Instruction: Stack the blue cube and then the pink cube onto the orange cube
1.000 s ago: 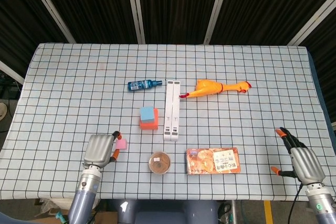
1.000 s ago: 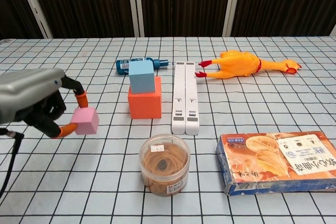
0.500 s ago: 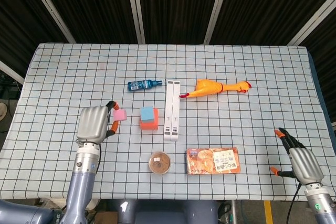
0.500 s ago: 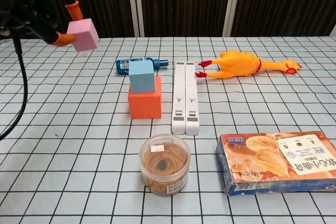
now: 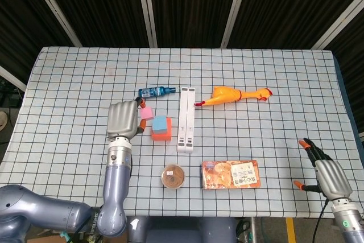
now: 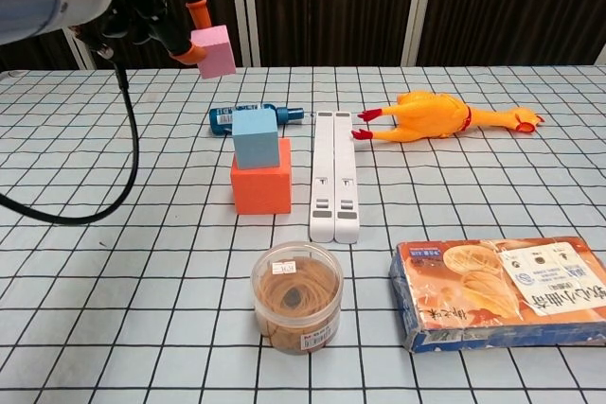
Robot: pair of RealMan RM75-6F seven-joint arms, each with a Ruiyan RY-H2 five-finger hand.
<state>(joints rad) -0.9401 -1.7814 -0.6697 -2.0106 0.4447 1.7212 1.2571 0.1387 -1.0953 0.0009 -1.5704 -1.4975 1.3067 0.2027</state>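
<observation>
Meanwhile, nearest us, our right hand [image 5: 326, 176] sat idle at the counter [image 5: 68, 78] edge, fingers apart and holding nothing; only the head view showed it. Farther in, the blue cube [image 6: 256, 138] already rested on the orange cube [image 6: 260, 188]. Within a second our left hand [image 5: 123, 120] had lifted the pink cube [image 6: 213, 52] higher and swung it in, pinched between its fingertips, to hang above and just left of the stack. We judged that only placing remained. The chest view cut off most of that hand, and we could not tell the cube's exact alignment.
</observation>
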